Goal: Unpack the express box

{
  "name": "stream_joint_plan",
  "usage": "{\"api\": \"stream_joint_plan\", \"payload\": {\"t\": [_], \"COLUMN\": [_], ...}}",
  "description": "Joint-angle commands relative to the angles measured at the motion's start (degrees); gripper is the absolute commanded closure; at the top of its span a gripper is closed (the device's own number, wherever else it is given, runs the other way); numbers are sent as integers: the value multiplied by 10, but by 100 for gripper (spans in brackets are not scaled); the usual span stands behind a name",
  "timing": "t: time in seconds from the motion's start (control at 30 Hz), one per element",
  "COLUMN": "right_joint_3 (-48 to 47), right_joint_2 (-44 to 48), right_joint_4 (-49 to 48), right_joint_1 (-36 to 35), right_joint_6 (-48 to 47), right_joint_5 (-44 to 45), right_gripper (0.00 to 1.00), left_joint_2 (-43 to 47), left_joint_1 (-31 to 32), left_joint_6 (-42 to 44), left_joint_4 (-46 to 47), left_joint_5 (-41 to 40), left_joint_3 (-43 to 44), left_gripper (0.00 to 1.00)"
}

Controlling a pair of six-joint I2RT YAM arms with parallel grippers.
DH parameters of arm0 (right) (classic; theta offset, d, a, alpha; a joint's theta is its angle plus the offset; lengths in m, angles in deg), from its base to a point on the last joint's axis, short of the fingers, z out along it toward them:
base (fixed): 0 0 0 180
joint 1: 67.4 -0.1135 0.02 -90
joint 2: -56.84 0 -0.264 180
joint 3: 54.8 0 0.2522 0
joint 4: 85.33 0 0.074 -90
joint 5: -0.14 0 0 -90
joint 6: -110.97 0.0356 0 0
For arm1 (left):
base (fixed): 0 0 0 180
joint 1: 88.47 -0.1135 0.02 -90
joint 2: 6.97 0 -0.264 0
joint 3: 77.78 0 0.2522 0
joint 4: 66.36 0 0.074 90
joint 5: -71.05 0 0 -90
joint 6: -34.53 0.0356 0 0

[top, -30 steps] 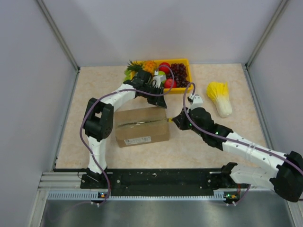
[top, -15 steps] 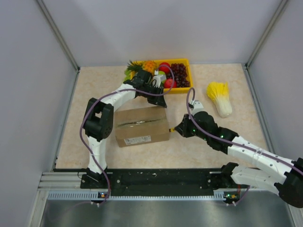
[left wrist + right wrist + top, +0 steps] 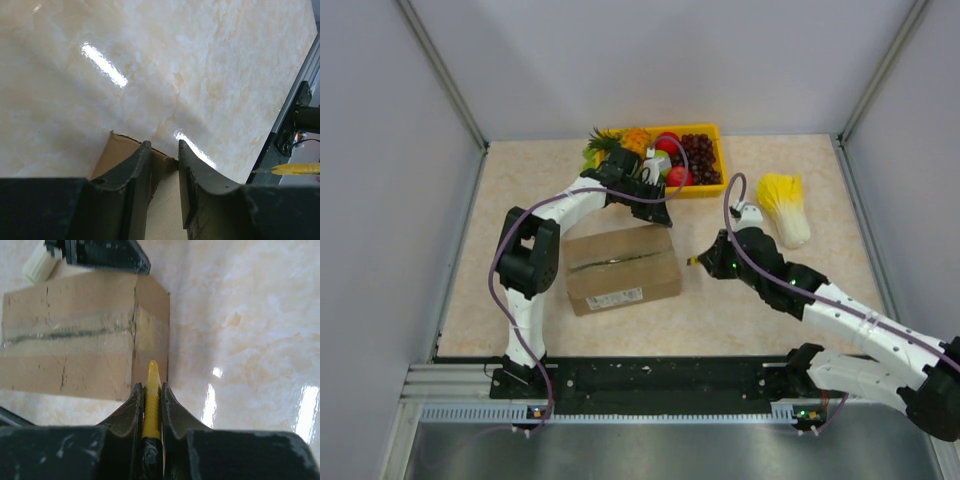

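My right gripper (image 3: 150,399) is clenched on a yellow cutter (image 3: 151,376), tip forward. The box (image 3: 623,268) lies just left of that tip, apart from it. Its short end faces the blade and its long axis runs off leftward. The left gripper (image 3: 164,146) is the nearer one, sitting over the box's far right corner. Its fingers show a narrow gap with a cardboard corner in it, but I cannot tell whether they pinch it.

The overhead view gives me the gap between tip and box. Both it and the right wrist view show the taped seam (image 3: 65,332) along the top, parallel to the long axis, ending at the edge above the tip. I judge the next move needs the blade lifted to that edge before being drawn leftward.
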Motion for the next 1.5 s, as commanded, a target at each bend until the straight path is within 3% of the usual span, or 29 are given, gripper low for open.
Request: {"api": "stream_joint_plan", "payload": {"t": [0.0,0.2,0.47,1.17,1.47], "right_joint_3": [-16,-9,28,29,36], "right_joint_2": [-34,-85,-86,-124,-86], "right_joint_4": [-110,-207,-277,-281,-237], "right_joint_1": [36,54,68,75,75], "right_joint_6": [11,12,35,41,1], "right_joint_5": [18,-26,-13,-62,-47], "right_gripper": [100,100,100,100,100], "left_joint_2": [-15,-14,-12,-12,-12], "left_joint_1": [-13,-13,-13,-13,-13], "left_joint_6": [42,40,41,40,41], "left_joint_4": [-37,-35,-34,-34,-32], "left_joint_5": [-72,-71,-76,-79,-89], "left_joint_3": [-28,-29,-41,-40,-46], "left_gripper": [69,68,68,68,69]}}
